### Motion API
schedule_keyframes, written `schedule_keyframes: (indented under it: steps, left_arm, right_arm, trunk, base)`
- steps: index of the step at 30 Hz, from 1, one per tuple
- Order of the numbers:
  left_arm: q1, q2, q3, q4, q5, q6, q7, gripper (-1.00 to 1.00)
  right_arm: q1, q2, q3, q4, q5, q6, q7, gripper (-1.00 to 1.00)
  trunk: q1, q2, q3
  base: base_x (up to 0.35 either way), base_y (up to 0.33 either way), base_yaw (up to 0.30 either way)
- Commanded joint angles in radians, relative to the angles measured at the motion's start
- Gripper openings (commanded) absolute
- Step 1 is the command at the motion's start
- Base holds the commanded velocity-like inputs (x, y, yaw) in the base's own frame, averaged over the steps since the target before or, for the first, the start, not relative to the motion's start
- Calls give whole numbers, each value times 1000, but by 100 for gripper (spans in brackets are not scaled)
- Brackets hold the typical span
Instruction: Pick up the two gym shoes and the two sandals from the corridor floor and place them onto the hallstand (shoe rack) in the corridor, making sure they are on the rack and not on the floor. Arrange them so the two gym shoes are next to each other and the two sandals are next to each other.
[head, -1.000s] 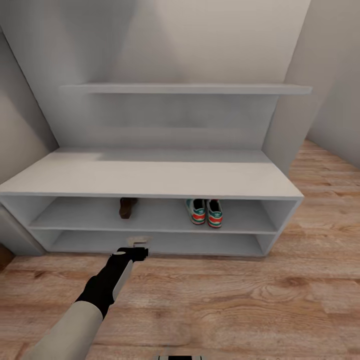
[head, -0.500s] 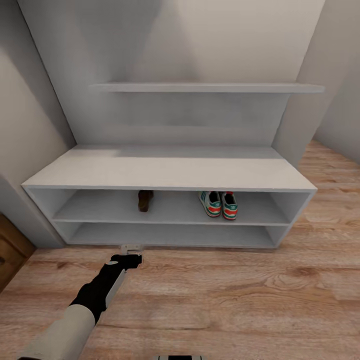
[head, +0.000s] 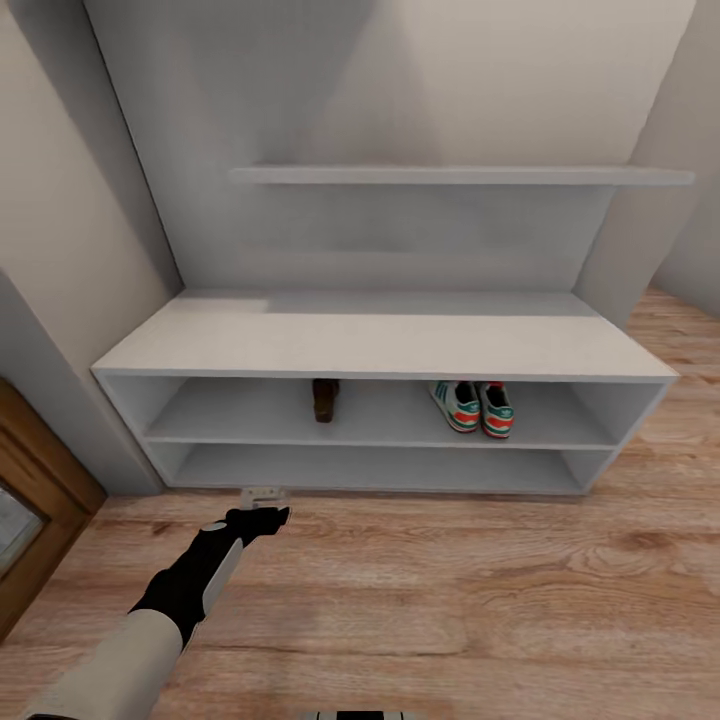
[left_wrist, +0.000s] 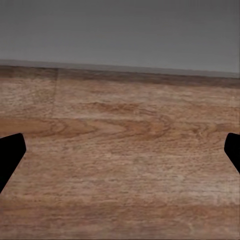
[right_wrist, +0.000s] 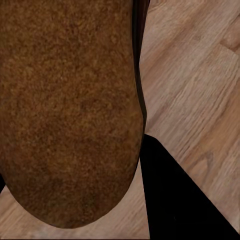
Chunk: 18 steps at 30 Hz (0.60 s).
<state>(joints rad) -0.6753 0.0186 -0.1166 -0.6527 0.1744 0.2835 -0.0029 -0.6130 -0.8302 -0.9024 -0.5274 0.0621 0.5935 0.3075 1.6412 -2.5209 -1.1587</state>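
The white hallstand (head: 380, 345) stands against the wall ahead. Both gym shoes (head: 476, 407) sit side by side on its upper low shelf, toward the right. One dark brown sandal (head: 325, 398) rests on the same shelf near the middle. My left gripper (head: 263, 494) hovers low over the corridor floor (head: 450, 600) in front of the rack; in the left wrist view this gripper (left_wrist: 120, 155) is open, with only planks between its fingers. The right wrist view has the second sandal (right_wrist: 70, 110) pressed close, tan cork-like sole showing, beside a black finger (right_wrist: 175, 200).
A long white wall shelf (head: 460, 176) hangs above the bench top. A brown wooden door frame (head: 30, 520) is at the left edge, next to a grey wall. The rack's lowest shelf (head: 380, 468) holds nothing.
The camera has swung left and drawn back: the rack sits further right in the picture and the door frame has come into view. The left arm keeps its pose.
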Motion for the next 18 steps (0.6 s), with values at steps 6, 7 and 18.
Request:
schedule_keyframes:
  steps: [6,7,18]
  left_arm:
    - [0,1,-5,-1,11,3,1,100]
    - [0,1,-5,-1,11,3,1,100]
    - [0,1,-6,-1,11,3,1,100]
  right_arm:
    - [-2,0,-6,-2,2,8,4,-100]
    - [-2,0,-6,-2,2,8,4,-100]
    - [-2,0,-6,-2,2,8,4,-100]
  trunk:
    - [0,0,-1]
    - [0,0,-1]
    - [0,0,-1]
  base:
    - [-22,341,0]
    - [-95,324,0]
    - [-156,299,0]
